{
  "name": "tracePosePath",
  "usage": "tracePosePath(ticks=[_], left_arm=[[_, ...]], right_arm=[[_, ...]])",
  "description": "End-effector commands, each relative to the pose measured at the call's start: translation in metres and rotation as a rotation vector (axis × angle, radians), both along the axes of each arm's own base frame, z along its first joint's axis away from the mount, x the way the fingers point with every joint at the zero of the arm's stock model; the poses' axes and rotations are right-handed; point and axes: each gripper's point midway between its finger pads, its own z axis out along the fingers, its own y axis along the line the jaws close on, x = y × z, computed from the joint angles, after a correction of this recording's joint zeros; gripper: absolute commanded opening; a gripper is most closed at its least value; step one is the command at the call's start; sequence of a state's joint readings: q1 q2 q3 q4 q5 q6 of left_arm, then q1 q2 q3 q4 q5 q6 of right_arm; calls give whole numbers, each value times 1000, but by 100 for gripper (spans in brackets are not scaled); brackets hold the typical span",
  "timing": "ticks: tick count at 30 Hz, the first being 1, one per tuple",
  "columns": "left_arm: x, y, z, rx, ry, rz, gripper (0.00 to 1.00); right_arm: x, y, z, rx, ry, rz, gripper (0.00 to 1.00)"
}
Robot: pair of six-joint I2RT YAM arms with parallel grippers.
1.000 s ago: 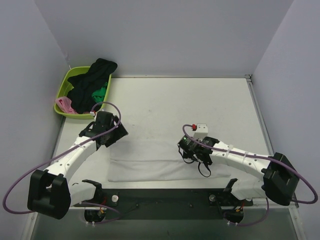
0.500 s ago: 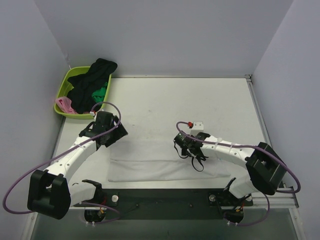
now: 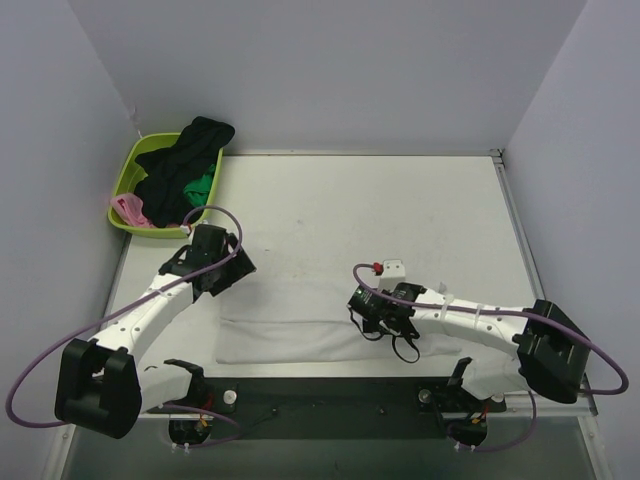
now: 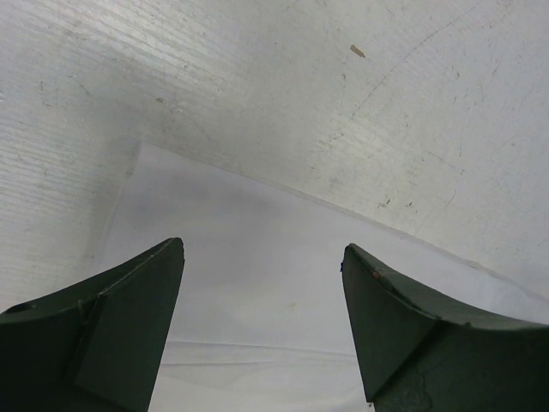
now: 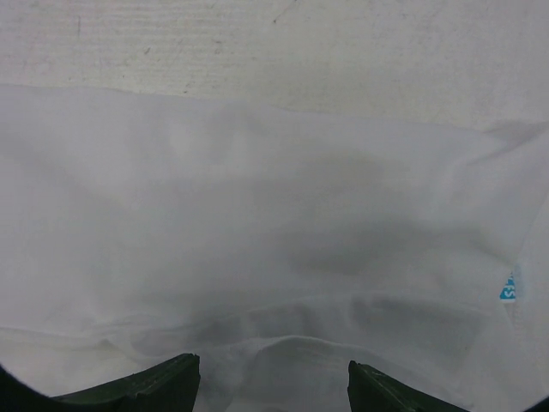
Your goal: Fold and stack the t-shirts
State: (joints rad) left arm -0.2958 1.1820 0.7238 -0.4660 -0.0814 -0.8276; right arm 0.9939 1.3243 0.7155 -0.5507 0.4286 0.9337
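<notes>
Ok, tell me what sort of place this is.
Probably a robot lab test cell, not a home: left arm and right arm bolted to a table, plain walls boxing it in, a basket of clothes, a white t-shirt laid flat.

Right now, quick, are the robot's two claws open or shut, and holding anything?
Left gripper: open, holding nothing, above a corner of the large plain white cloth t-shirt.
Right gripper: open, over the same t-shirt.

text: none legible | blue tag [image 5: 508,288] on white t-shirt [image 5: 257,215]: unreadable
</notes>
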Motion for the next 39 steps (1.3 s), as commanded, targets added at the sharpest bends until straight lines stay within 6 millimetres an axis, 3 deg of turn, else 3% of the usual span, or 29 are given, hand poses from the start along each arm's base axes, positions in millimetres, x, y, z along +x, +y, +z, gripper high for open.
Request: tracePosePath(ticks=[1, 9, 13, 14, 17, 20, 26, 29, 34, 39], left_arm=[[6, -3, 7, -16, -47, -2, 84], [0, 1, 10, -6, -56, 0, 84], [-2, 2, 9, -4, -55, -1, 84], [-2, 2, 9, -1, -56, -2, 84], [-2, 0, 9, -10, -60, -6, 84], [-1, -1, 10, -14, -61, -9, 84], [1, -1, 16, -14, -71, -14, 84], [1, 0, 17, -8, -71, -12, 84], [2, 0, 18, -1, -72, -15, 84], [3, 0, 17, -1, -71, -14, 84]], right_arm=[[-24, -9, -6, -51, 53, 4, 69], [-56, 19, -14, -44, 116, 98, 69], [-58, 34, 12, -21, 57, 129, 68], [-54, 41, 27, 10, 25, 130, 69], [-42, 40, 61, 41, -65, 123, 69], [-26, 26, 77, 40, -121, 96, 69], [3, -31, 58, -106, -120, -67, 70], [10, -47, 46, -159, -109, -106, 70], [12, -58, 32, -200, -78, -130, 70], [0, -59, 13, -196, -15, -113, 70]])
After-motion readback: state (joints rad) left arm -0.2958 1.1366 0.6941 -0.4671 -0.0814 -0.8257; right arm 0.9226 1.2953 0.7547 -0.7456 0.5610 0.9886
